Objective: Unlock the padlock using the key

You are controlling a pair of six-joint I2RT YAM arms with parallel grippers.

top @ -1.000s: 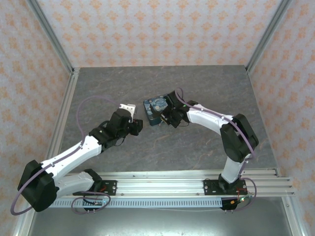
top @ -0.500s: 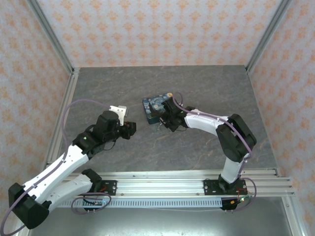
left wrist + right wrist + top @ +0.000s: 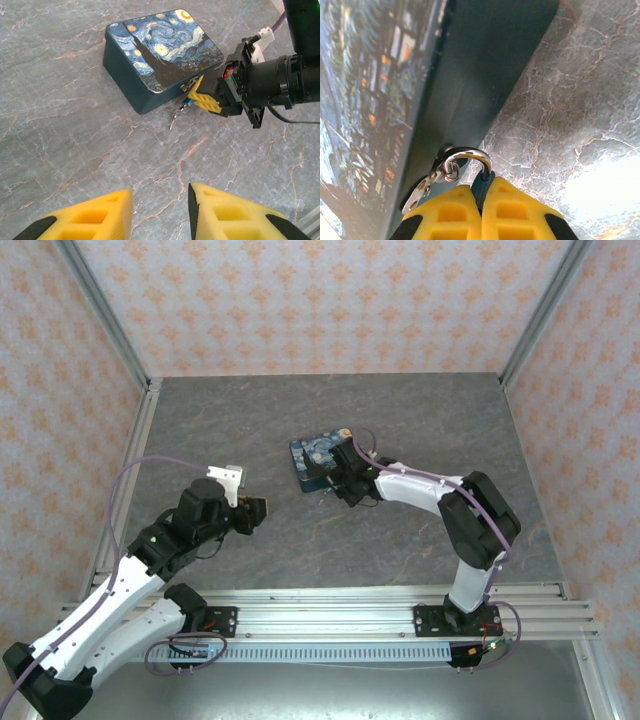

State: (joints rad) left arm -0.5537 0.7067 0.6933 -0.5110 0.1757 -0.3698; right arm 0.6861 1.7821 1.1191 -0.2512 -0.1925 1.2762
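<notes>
My right gripper (image 3: 481,187) is shut on the teal padlock (image 3: 482,183), whose body shows as a thin strip between the yellow fingers. Its metal shackle (image 3: 468,156) loops through a small ring on the hasp of the Starry Night tin (image 3: 470,75). In the left wrist view the right gripper (image 3: 202,97) holds the padlock (image 3: 187,103) at the tin's near side. The key (image 3: 174,118), a thin metal sliver, sticks out below it toward the table. My left gripper (image 3: 160,215) is open with nothing between its fingers. It hovers left of the tin (image 3: 318,458), well apart from it.
The tin (image 3: 162,50) lies closed on the grey marbled table (image 3: 400,420). Patterned walls with metal posts close in the back and both sides. The arms' rail (image 3: 330,615) runs along the near edge.
My left arm has drawn back to the left and toward the near edge, away from the tin. The right gripper has stayed shut at the tin's side, shifting only slightly.
</notes>
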